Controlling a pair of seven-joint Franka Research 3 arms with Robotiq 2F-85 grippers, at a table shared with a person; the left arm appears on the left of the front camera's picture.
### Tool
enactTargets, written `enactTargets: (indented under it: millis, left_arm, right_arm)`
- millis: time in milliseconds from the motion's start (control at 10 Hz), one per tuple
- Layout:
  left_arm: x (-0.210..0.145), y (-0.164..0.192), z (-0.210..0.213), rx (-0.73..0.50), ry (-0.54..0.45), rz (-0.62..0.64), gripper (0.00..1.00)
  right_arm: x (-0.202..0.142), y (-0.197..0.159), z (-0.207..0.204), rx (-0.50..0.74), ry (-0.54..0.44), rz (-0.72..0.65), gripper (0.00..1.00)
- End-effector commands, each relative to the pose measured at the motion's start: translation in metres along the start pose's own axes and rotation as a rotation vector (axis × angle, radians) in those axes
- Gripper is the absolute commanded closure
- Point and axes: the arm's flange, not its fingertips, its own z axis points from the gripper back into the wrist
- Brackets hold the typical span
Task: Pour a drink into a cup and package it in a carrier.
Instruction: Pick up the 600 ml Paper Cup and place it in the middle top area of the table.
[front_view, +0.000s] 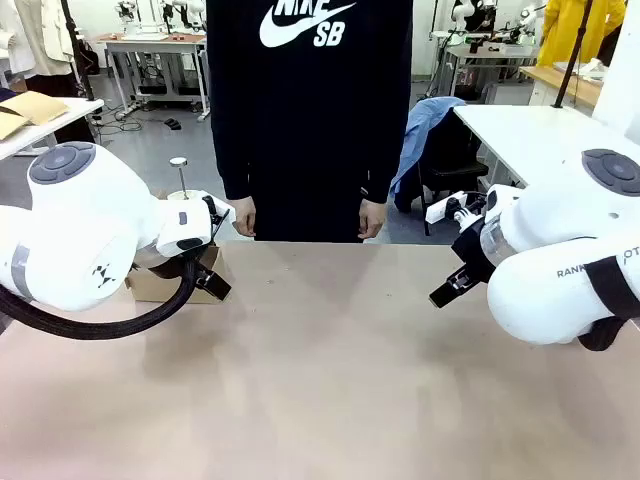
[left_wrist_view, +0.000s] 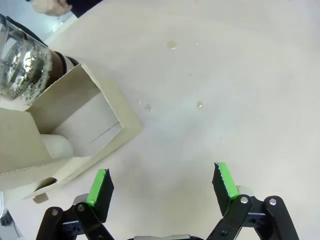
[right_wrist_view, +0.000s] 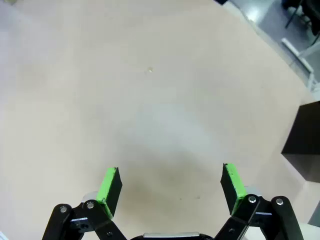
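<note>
The brown cardboard carrier (left_wrist_view: 75, 125) stands on the table at the left of the left wrist view, its pocket open towards me. In the front view the carrier (front_view: 150, 287) is partly hidden behind my left arm. Something white and rounded (left_wrist_view: 57, 146) sits in the pocket; I cannot tell whether it is the cup. Behind the carrier stands the glass pitcher (left_wrist_view: 20, 65), with the dark drink (left_wrist_view: 61, 62) low in it. My left gripper (left_wrist_view: 162, 175) hangs open beside the carrier, over bare table. My right gripper (right_wrist_view: 172, 177) is open too, above bare table.
A person in a black top stands at the far edge, hands (front_view: 243, 216) hanging by the table. A black box (right_wrist_view: 302, 145) sits at the table's right side. A few droplets (left_wrist_view: 199, 104) lie on the tabletop (front_view: 330, 380).
</note>
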Motion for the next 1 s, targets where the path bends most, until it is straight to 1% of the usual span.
enactTargets:
  millis: [0,900]
  left_arm:
    - [0.0000,0.0000,0.0000,0.000,0.000,0.000,0.00]
    - [0.0000,0.0000,0.0000,0.000,0.000,0.000,0.00]
  right_arm:
    - [0.0000,0.0000,0.0000,0.000,0.000,0.000,0.00]
    - [0.0000,0.0001,0.0000,0.000,0.000,0.001,0.00]
